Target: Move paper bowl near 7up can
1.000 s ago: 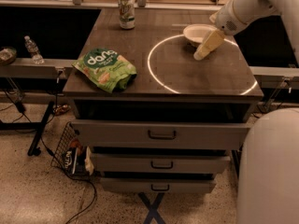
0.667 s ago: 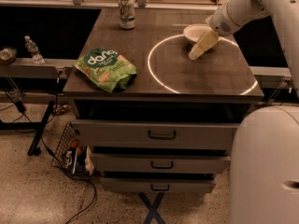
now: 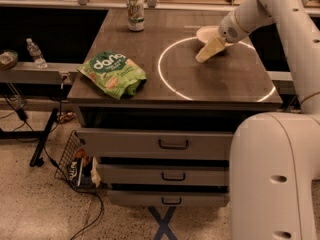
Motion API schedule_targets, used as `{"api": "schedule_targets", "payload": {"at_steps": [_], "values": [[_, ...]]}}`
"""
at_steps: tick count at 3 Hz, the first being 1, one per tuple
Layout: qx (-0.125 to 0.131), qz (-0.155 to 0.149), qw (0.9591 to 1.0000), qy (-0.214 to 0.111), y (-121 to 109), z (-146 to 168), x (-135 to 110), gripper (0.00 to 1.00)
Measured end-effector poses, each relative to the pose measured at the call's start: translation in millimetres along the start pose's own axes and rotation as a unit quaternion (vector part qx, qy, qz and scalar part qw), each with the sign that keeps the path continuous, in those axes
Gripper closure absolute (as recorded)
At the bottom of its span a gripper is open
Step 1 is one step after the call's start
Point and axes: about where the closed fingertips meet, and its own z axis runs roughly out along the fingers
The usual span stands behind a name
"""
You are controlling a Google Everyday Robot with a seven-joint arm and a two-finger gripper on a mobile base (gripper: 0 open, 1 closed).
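surface (image 3: pixel 225 81): green chip bag (image 3: pixel 112 74) at 8 o'clock. paper bowl (image 3: pixel 205 32) at 2 o'clock, directly 12 o'clock of the gripper (image 3: pixel 204 55), whose opening cannot be told. 7up can (image 3: pixel 135 13) at 11 o'clock, well apart.

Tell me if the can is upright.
Upright: the can stands on its base, metal top up, well apart from the tool by the bowl.

The hand (image 3: pixel 202 57) sits over the bench's (image 3: pixel 150 84) right rear, and with its wrist it hides the right side of the paper bowl (image 3: pixel 204 33). The arm (image 3: pixel 280 14) is cut off by the top and right edges. The 7up can's (image 3: pixel 135 13) lettering is too small to read.
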Motion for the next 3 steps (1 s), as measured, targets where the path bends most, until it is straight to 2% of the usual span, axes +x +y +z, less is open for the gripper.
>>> {"api": "schedule_targets", "payload": {"at_steps": [1, 2, 3], "values": [[-0.003, 0.015, 0.9999, 0.006, -2.4, 8.0, 3.3, 0.46], [0.015, 0.004, 0.9999, 0.000, -9.7, -3.2, -5.3, 0.78], [0.062, -0.055, 0.9966, -0.008, -21.2, -37.2, -32.4, 1.00]]}}
